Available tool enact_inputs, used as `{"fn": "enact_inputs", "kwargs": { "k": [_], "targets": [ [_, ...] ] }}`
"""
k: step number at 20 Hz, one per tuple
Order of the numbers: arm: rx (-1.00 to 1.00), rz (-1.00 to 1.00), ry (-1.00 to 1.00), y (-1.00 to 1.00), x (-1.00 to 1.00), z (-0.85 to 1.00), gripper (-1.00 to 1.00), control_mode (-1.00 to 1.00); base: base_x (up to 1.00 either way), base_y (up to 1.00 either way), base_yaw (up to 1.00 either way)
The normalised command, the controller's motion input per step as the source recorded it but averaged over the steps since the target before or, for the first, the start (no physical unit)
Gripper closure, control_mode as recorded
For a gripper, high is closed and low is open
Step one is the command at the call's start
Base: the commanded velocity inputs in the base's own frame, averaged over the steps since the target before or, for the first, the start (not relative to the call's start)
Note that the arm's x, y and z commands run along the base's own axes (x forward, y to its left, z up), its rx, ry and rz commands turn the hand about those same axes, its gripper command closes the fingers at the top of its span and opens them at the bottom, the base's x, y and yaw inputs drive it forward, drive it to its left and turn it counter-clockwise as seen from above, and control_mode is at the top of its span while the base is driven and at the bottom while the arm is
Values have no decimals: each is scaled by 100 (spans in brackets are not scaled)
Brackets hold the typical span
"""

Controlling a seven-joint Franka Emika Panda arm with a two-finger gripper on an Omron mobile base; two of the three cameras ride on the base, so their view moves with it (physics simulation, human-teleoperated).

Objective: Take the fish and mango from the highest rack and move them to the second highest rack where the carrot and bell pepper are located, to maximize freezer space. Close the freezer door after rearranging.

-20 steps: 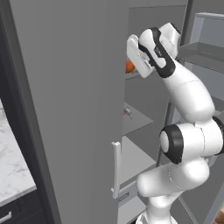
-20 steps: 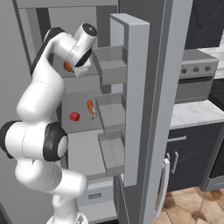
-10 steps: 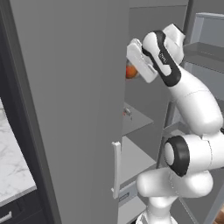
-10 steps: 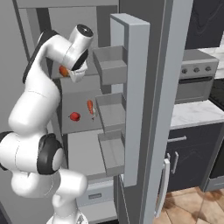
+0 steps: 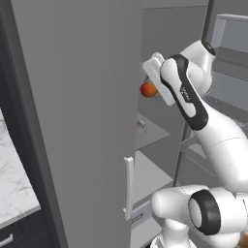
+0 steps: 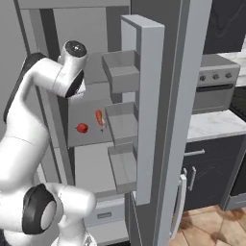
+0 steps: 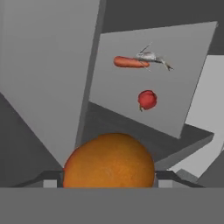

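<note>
Between our gripper [image 7: 109,183] fingers: mango [image 7: 109,161], held, off the highest rack; on the second highest rack [image 7: 183,100] we list carrot [image 7: 130,62], bell pepper [image 7: 147,99], fish [image 7: 152,57]; freezer door [image 6: 144,110] not yet closed.

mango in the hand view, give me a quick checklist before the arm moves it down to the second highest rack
1. Mango between the gripper fingertips: ok, it sits right at them, close to the camera.
2. Grip firm: ok, the fruit moves along with the gripper.
3. Free spot on the second highest rack: ok, bare board beside the bell pepper.
4. Fish already moved: ok, it lies on that rack touching the carrot.
5. Freezer door out of the way: ok, it stands open.
</note>
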Motion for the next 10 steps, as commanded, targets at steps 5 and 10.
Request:
{"fn": "enact_inputs", "kwargs": {
  "k": [5, 10],
  "targets": [
    [0, -12, 0, -11, -21, -40, 100, -100, 0, 0, 0],
    [0, -2, 0, -20, -11, -44, 100, -100, 0, 0, 0]
  ]
}}
